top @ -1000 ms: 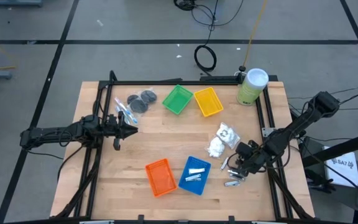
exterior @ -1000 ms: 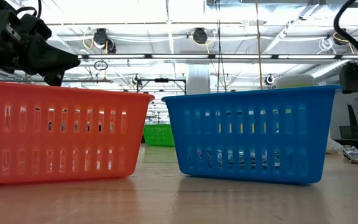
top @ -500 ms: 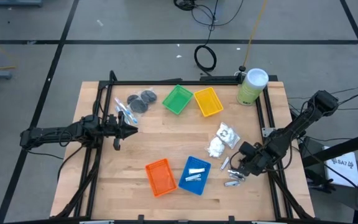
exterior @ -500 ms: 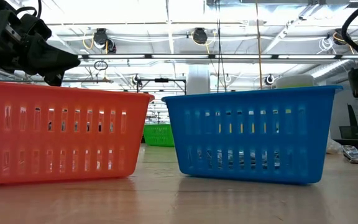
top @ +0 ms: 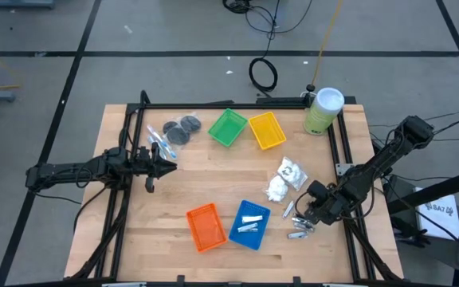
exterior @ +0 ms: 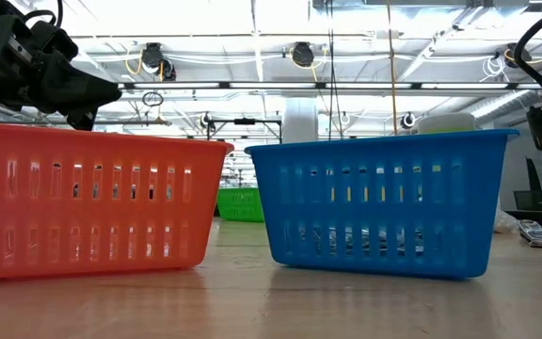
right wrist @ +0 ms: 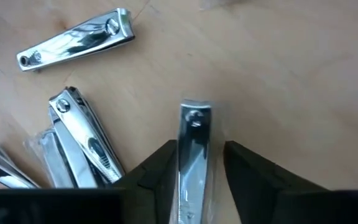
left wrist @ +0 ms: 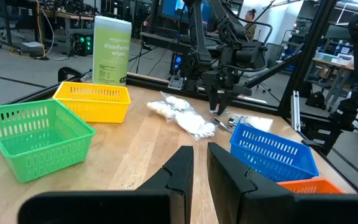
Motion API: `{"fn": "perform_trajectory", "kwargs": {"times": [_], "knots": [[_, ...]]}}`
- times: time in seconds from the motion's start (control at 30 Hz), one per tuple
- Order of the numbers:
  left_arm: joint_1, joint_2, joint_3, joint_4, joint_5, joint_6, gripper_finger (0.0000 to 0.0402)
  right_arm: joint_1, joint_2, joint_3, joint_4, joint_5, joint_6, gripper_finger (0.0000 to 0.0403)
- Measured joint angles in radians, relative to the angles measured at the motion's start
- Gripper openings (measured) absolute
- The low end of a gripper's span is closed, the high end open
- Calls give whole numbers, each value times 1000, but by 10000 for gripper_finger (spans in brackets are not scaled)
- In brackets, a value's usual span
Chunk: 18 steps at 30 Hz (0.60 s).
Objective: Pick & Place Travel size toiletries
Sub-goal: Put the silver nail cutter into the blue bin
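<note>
— At the near right corner of the worktop [top: 213,183], what is different?

— The right arm [top: 373,171] barely shifts, but its jaws have come in from under half open to about a quarter. They now straddle one nail clipper [right wrist: 194,146] that lies flat on the wood.

— Gripped?

— Not yet, I judge. One finger [right wrist: 157,168] looks to touch it, and a sliver of wood shows on the other side.

— And the left arm [top: 94,170]?

— It waits at the left edge, its jaws all but closed on nothing.

— What does that mean for the job?

— A pick is starting. The blue tray [top: 238,232] just beside already holds pale items, so it is probably the target. Spare clippers [right wrist: 82,140] lie close by, so a stray nudge is a risk.
</note>
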Motion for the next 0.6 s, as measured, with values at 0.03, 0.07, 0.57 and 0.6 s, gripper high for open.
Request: {"fn": "perform_trajectory", "kwargs": {"times": [0.03, 0.07, 0.57, 0.6], "knots": [[0, 0, 0, 0, 0, 0, 44, 0, 0, 0, -2, 0, -3, 101], [0, 0, 0, 0, 0, 0, 44, 0, 0, 0, -3, 1, -7, 90], [0, 0, 0, 0, 0, 0, 44, 0, -23, 53, 12, 34, -117, 60], [0, 0, 0, 0, 0, 0, 44, 0, -32, 65, 24, 46, -133, 58]]}}
